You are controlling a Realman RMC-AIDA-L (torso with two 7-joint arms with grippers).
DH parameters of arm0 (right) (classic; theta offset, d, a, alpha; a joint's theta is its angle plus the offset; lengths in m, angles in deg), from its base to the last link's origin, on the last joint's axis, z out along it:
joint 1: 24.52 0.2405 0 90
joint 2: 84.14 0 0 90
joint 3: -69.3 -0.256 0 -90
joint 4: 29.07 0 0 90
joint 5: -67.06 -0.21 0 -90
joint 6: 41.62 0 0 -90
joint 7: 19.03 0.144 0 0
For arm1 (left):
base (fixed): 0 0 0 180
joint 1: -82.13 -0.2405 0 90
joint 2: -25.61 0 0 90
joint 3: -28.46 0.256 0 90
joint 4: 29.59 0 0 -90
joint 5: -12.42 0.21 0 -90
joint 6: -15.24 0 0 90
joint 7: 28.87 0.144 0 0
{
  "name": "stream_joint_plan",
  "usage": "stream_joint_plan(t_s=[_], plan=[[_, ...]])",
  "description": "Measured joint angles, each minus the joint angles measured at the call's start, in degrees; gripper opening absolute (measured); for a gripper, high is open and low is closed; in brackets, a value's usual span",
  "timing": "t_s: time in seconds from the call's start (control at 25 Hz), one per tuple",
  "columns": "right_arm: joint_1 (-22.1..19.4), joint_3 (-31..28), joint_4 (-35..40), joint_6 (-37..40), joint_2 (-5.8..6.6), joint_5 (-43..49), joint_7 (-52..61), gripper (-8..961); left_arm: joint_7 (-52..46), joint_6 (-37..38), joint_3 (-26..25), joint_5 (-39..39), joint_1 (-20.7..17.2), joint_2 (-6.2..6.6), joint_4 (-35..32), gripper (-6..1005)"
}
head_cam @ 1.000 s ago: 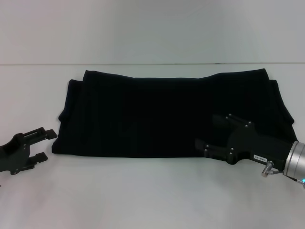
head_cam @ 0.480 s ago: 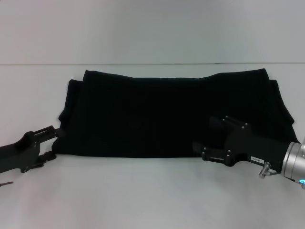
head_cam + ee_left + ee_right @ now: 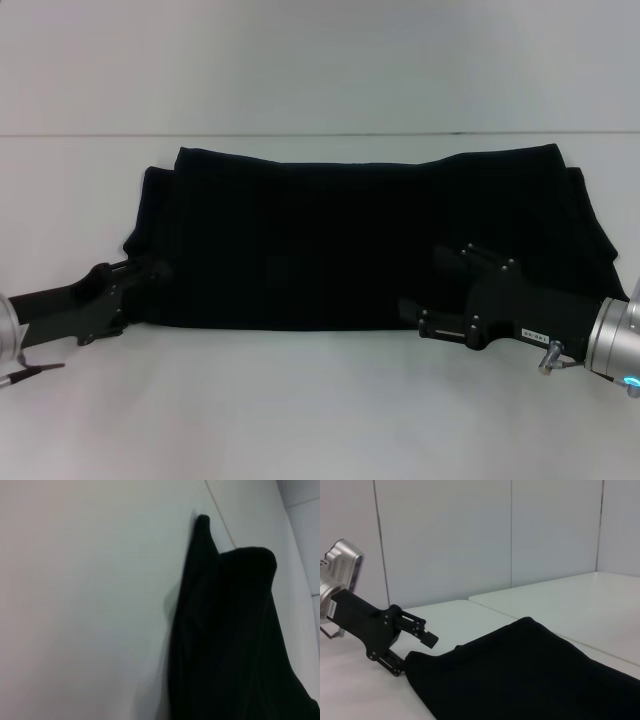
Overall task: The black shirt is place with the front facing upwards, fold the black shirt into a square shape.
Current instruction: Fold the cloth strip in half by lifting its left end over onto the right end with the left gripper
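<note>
Shirt is already folded into a wide band; side folds remain. Left gripper and right gripper, both spread, are set at its near hem.

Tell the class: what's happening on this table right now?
A two-armed robot is folding a black shirt, which lies as a wide band on the white table. The left gripper is at the shirt's near left corner, its fingers open around the edge. The right gripper sits at the near edge toward the right, fingers apart.
</note>
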Motion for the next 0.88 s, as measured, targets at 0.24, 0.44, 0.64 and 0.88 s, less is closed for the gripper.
stream_joint_plan(t_s=[0.24,0.44,0.64,0.88], plan=[[0.07,0.0,-0.06,0.1,0.0,-0.25,0.19,920,-0.01,-1.81,0.7,0.03,1.37,-0.17,0.11,865],[0.14,0.0,-0.06,0.07,0.0,-0.33,0.28,920,0.12,-2.91,2.37,0.17,2.05,-0.63,-0.12,755],[0.44,0.28,-0.06,-0.11,0.0,-0.15,0.34,920,-0.12,-3.07,3.72,0.16,2.55,-0.65,-0.29,556],[0.71,2.14,-0.06,-0.15,0.09,-0.07,0.32,920,0.28,-3.73,3.74,-0.07,2.7,-0.56,-0.34,383]])
